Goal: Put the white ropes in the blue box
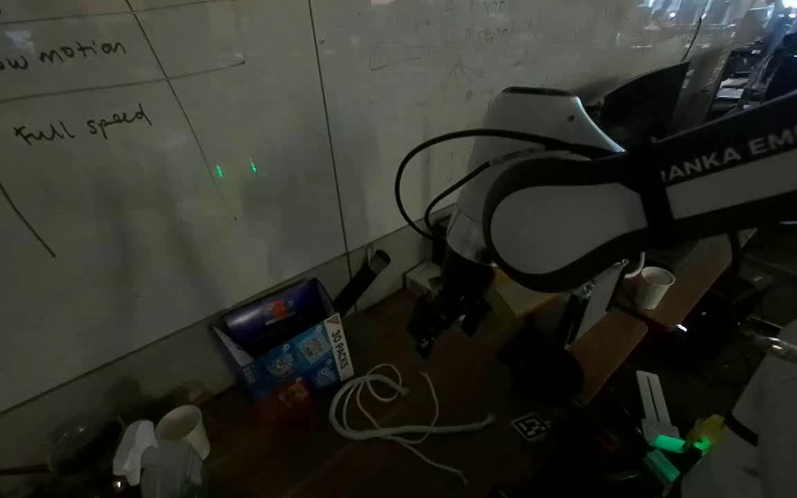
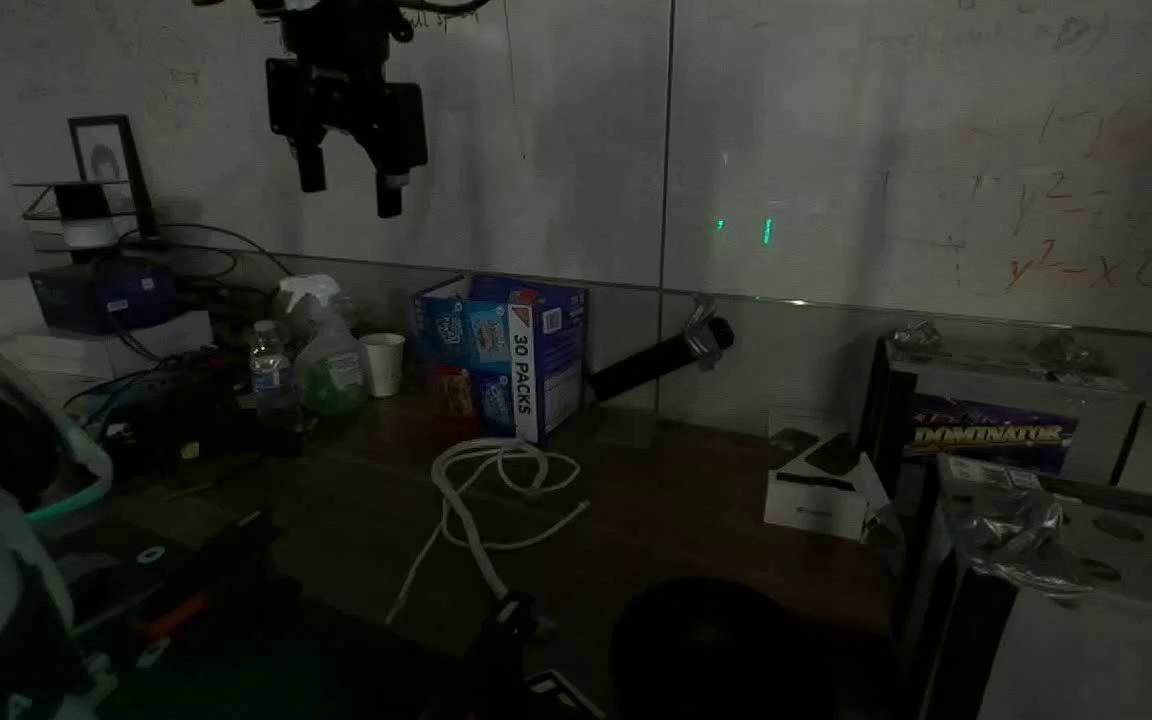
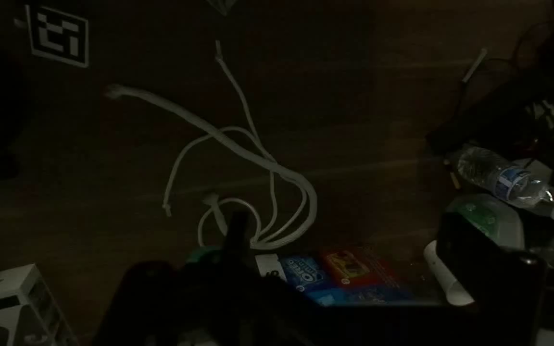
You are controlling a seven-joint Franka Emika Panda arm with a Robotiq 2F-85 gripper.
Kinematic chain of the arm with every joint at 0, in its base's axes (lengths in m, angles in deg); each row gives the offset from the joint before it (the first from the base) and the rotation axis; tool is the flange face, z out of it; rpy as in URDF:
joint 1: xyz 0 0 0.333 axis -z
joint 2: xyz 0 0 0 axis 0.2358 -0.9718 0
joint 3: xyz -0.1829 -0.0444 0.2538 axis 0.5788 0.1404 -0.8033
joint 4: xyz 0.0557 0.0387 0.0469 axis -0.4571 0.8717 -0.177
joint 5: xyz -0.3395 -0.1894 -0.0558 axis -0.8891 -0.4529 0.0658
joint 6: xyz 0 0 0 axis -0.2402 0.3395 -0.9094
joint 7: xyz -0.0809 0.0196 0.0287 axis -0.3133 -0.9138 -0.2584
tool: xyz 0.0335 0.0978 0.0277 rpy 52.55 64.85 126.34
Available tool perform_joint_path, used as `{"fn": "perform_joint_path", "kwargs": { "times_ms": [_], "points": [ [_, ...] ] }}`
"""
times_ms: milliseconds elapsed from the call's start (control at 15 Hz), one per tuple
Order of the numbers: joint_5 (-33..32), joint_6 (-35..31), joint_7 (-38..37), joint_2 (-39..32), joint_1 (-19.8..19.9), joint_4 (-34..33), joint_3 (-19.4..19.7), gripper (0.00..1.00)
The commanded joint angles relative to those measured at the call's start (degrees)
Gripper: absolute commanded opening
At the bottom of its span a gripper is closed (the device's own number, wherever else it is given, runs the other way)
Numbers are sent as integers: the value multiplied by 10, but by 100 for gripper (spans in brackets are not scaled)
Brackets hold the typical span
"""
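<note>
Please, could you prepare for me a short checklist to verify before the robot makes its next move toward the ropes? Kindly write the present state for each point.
1. Gripper open: ok, jaws stand apart.
2. Nothing held: ok, no object shows between the jaws.
3. Gripper down at the ropes: not ok, it hangs above, clear of them.
4. Ropes uncovered: ok, nothing visibly lies on them.
5. Box open at the top: ok.
6. Enough space inside the box: cannot tell, too dark.
</note>
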Motion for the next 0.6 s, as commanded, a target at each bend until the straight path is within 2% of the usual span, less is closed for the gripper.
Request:
{"fn": "perform_joint_path", "kwargs": {
  "times_ms": [0, 533],
  "points": [
    [0, 2, 0, 0, 1, -2, 0, 100],
    [-8, -14, 7, -16, 3, -4, -4, 100]
  ]
}}
